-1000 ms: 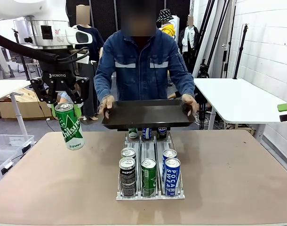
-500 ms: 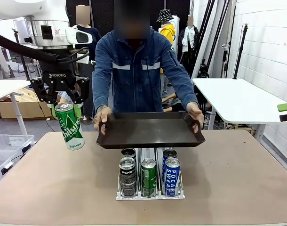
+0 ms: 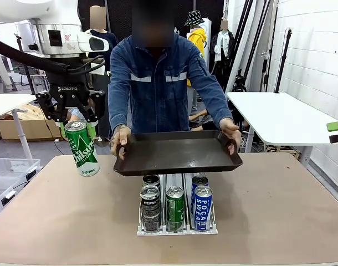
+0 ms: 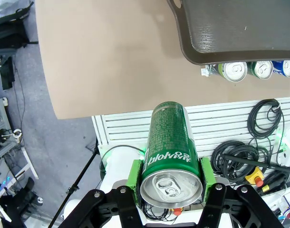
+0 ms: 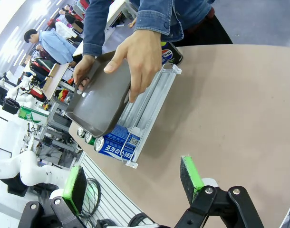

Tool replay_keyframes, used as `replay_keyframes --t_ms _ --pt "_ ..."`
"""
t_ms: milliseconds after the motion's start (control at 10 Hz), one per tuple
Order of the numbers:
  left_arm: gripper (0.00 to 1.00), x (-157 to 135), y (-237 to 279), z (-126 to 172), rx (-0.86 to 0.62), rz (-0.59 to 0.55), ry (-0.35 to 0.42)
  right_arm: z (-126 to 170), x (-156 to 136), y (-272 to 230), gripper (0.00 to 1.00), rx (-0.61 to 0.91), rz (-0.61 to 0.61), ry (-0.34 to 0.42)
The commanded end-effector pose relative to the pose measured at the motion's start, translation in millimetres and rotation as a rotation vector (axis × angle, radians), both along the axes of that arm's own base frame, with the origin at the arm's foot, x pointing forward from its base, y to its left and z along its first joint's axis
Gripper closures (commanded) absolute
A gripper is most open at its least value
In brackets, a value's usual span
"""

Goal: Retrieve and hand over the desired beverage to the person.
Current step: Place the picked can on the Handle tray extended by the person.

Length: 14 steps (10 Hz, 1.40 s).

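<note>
Right now I see the left gripper point(image 3: 77, 128) clamped on the top end of the green can point(image 3: 83, 149). The can hangs upright, clear of the table point(image 3: 280, 210), over its left part and well apart from the rack point(image 3: 177, 231) in the middle. In the left wrist view the green pads point(image 4: 135, 178) press both sides of the can just below its lid. The right gripper point(image 5: 133, 187) stands wide with nothing between its fingers, far off to the right, well away from the rack. The person point(image 3: 160, 83) stands at the far side, a hand on each end of a dark tray point(image 3: 177, 152) held over the back of the rack, apart from the green can. At the rack's front I see two Pepsi cans point(image 3: 150, 200), another green one and two blue Pocari Sweat cans point(image 3: 202, 206).
</note>
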<state>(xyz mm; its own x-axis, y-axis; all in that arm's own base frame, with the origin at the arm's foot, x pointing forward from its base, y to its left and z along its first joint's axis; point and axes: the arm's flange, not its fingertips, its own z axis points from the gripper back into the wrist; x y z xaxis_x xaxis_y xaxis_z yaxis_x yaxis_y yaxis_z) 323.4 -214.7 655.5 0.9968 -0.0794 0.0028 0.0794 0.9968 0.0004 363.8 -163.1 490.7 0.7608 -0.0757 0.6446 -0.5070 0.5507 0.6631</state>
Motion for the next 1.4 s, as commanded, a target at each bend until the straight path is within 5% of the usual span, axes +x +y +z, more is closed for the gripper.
replay_keyframes --t_ms 0,400,600,1300 --pt "1.0 0.9 2.9 4.9 0.0 -0.005 -0.012 1.1 0.0 0.3 0.0 0.008 0.0 -0.001" --pt "1.0 0.0 0.0 0.0 0.0 0.0 0.0 1.1 0.0 0.3 0.0 0.008 0.0 -0.001" --pt "1.0 7.3 -6.2 10.9 0.003 0.008 -0.058 1.1 0.0 0.3 0.0 0.008 0.0 -0.001" --pt "1.0 71.5 -50.5 59.3 0.083 -0.041 -0.111 1.1 0.0 0.3 0.0 0.008 0.0 -0.001"
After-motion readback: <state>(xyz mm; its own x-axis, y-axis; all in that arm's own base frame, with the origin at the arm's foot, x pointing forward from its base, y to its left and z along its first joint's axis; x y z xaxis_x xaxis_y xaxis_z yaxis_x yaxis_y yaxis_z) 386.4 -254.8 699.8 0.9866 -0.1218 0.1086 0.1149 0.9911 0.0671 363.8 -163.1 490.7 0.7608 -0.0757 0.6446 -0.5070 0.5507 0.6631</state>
